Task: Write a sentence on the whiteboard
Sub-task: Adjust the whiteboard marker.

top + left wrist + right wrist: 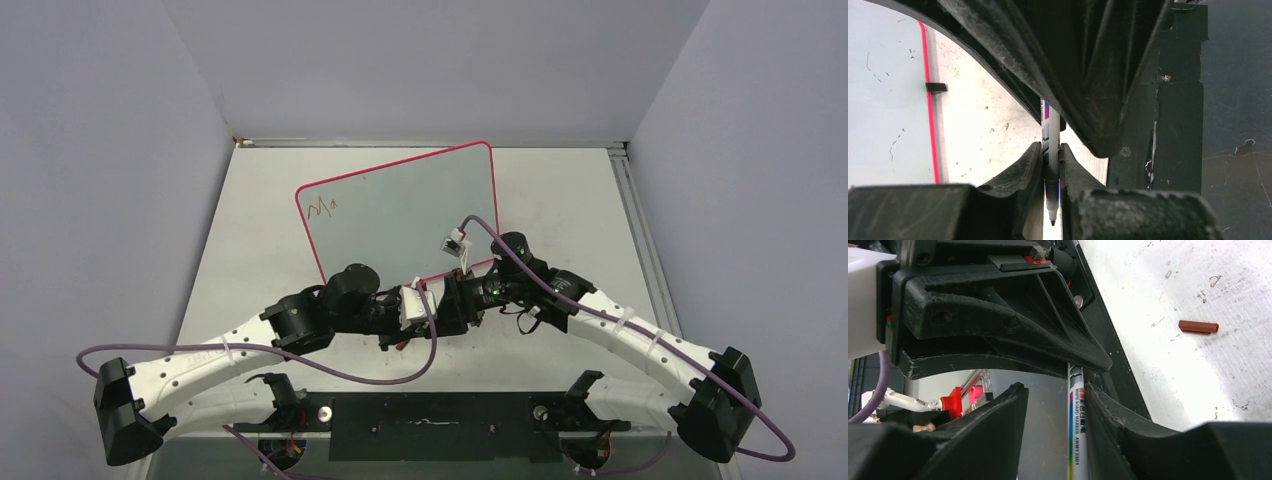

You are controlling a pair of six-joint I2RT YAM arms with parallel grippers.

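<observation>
We see one large pale grey-white whiteboard with a pink-red rim [410, 205] sitting askew on the white table [560, 190]. The sentence [324, 208] so far is two red-brown letters near its upper-left corner. One white marker [1053, 132] is pinched tight in the left gripper [1050, 150]. The right gripper [1055, 390] straddles the marker, jaws partly apart with a gap on one side. One red-brown cap [1199, 327] lies on the table. The left arm [210, 355] and right arm [630, 335] bend inward and meet at the board's near edge.

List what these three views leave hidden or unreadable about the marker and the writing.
- Left wrist view: the marker has its upper barrel hidden behind the right fingers.
- Right wrist view: one marker end sits behind the left fingers, the other runs off the bottom edge; contact with the right fingers is unclear.
- Top view: the marker is buried between both wrists; the sentence on the whiteboard is small but readable as 'Ma'.
</observation>
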